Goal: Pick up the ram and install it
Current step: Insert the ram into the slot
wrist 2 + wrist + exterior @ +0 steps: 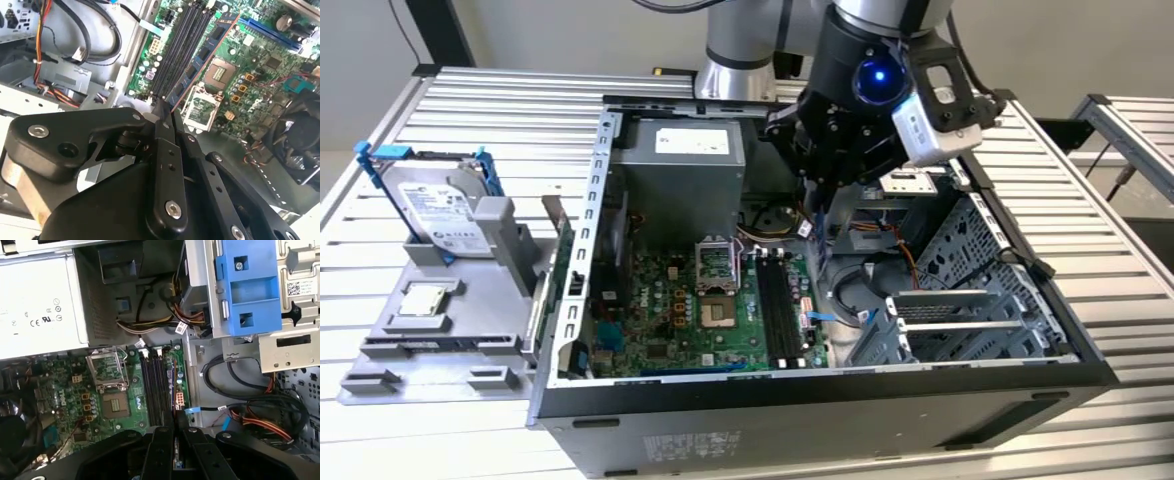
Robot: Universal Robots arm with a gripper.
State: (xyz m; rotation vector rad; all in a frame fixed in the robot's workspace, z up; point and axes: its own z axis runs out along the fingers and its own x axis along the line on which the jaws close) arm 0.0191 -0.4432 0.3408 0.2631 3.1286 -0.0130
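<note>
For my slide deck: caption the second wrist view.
The hand grips the ram edge-on over the memory slots.

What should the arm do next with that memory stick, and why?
Probably ease straight down, lining up first: the pincer is shut on the ram, which hangs edge-down above the black memory slots, not yet seated in one.

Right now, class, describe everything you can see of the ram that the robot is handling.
In the second wrist view, the ram is a long, thin, flat card with a row of dark rectangular chips on its face and a fine reddish edge. Its middle is pinched in the gripper. The rest juts out free over the green motherboard, running alongside the black memory slots. It is not seated in a slot, and nothing else appears to touch it.
</note>
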